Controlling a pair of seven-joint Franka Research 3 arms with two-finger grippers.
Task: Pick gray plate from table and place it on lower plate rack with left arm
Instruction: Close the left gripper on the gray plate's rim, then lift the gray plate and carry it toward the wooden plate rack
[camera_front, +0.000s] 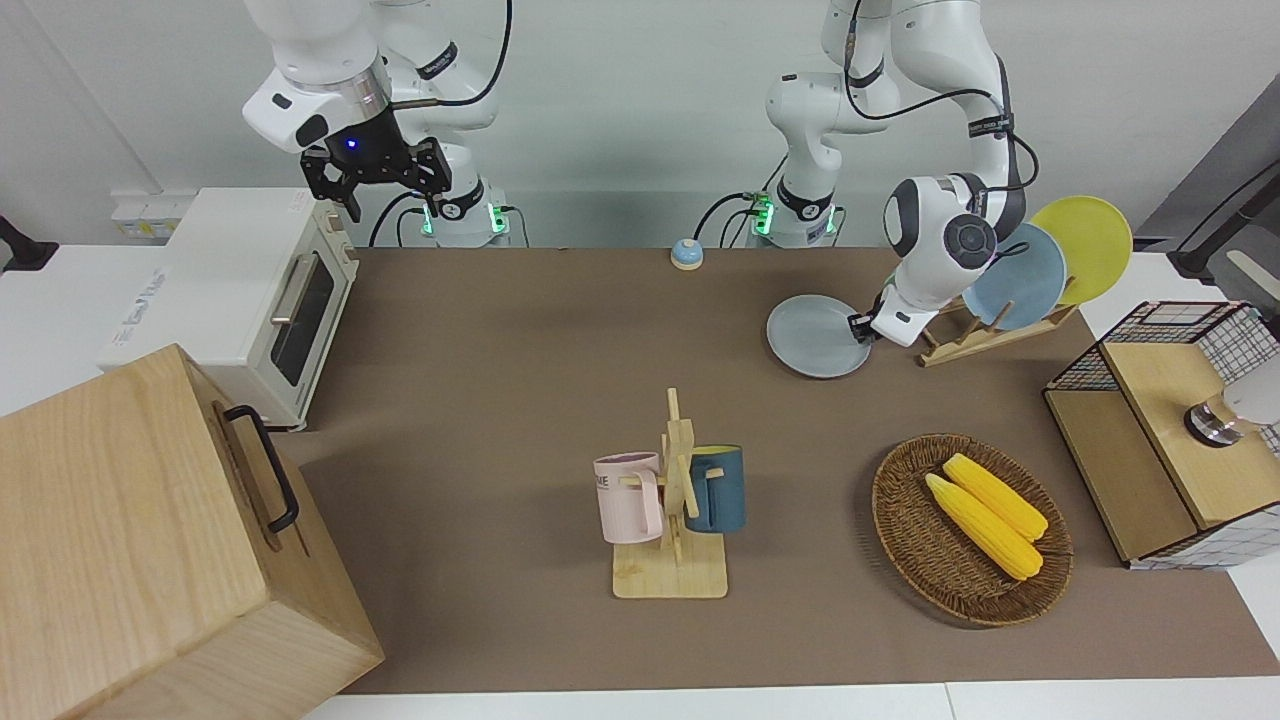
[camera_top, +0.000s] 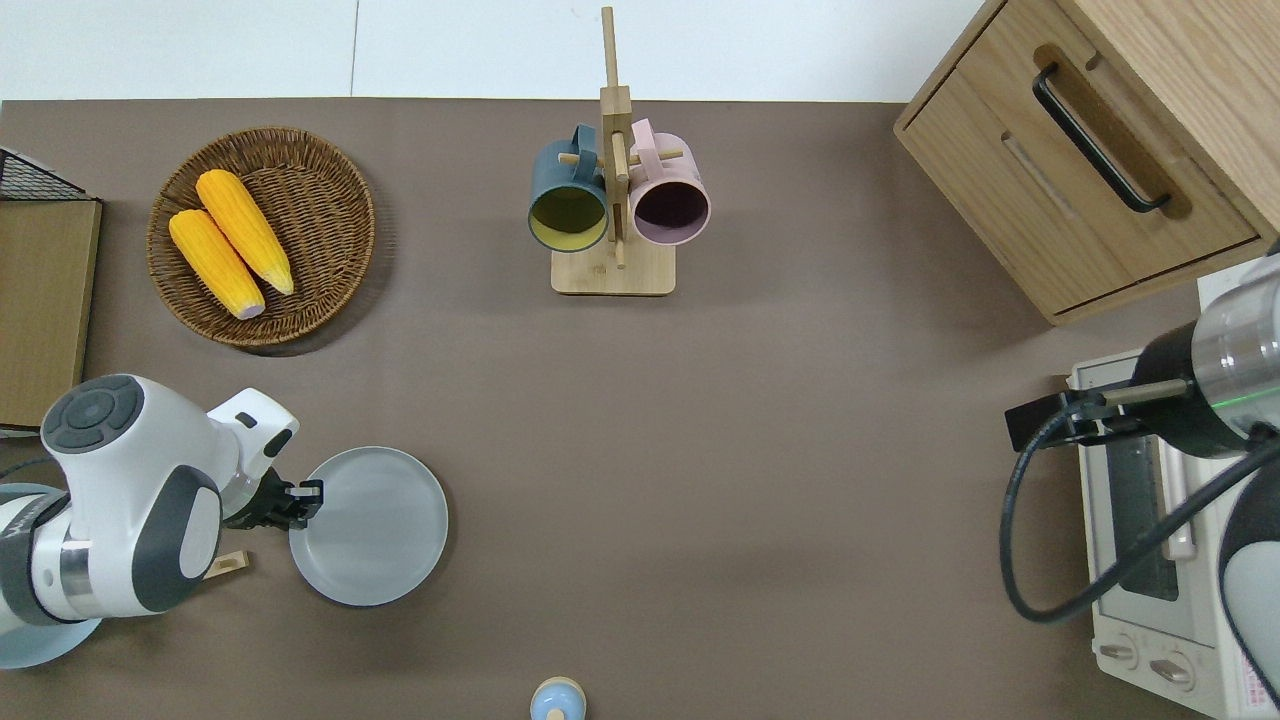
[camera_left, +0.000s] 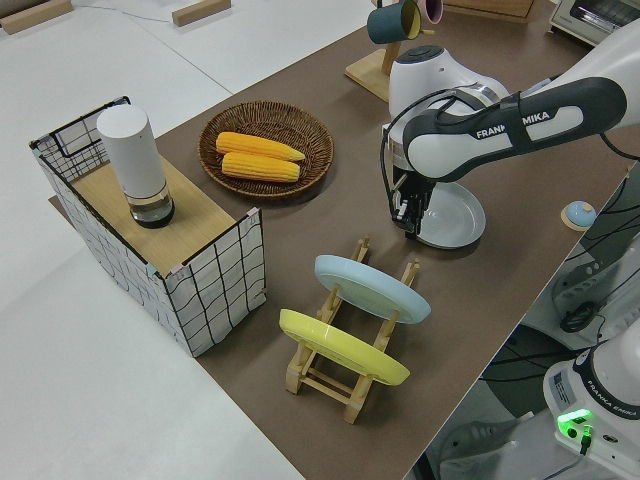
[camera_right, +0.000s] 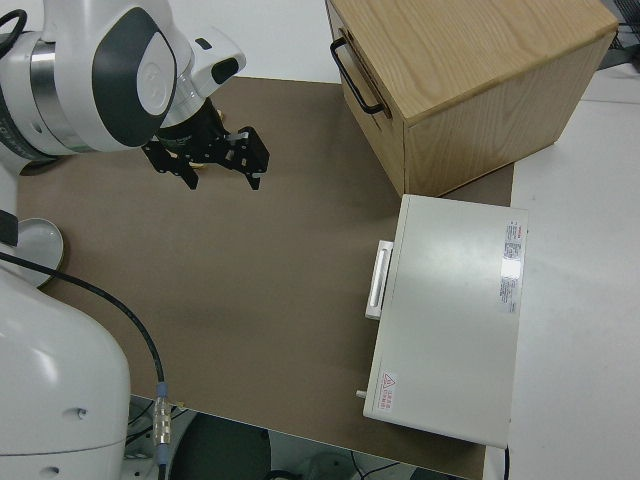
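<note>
We see the gray plate (camera_top: 370, 525) lying flat on the table (camera_top: 760, 450), just beside the plate rack (camera_left: 345, 375) and toward the left arm's end. The left gripper (camera_top: 303, 497) sits low at the plate's rim on the side facing the rack, its fingers straddling the edge, one above the rim and one at its outer side. We cannot tell whether they have closed on the rim or only bracket it. The rack holds a blue plate (camera_left: 372, 288) and a yellow plate (camera_left: 342, 346) leaning in its slots. The right arm is parked, its gripper (camera_right: 215, 165) with fingers spread apart and holding nothing.
</note>
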